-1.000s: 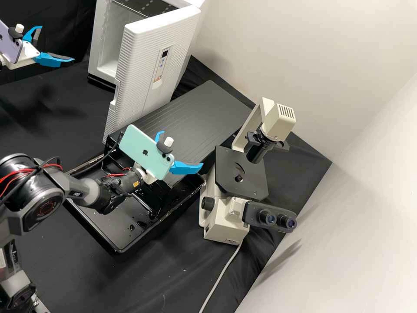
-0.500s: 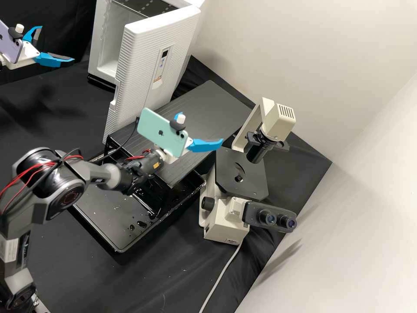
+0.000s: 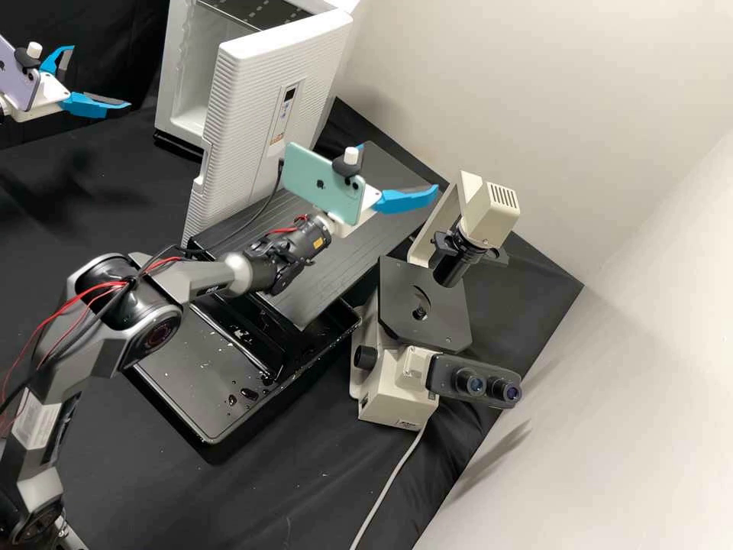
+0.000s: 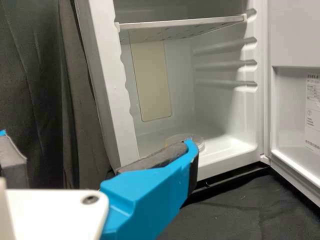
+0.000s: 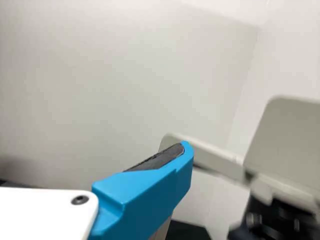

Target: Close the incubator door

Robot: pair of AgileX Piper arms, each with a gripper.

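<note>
Both empty and wide open, the right hand (image 3: 399, 166) has moved farther over the black platform (image 3: 321, 283), the left hand (image 3: 101, 76) unmoved.

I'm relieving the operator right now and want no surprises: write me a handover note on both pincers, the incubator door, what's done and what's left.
Left pincer: open, empty, off the open side of the incubator.
Right pincer: open, empty, above the black platform, near the microscope.
Door: wide open, inner shelf exposed, neither pincer on it.
Done: nothing on the closing itself.
Left: swing the door shut, probably by pushing its ribbed outer face; watch the microscope.
</note>
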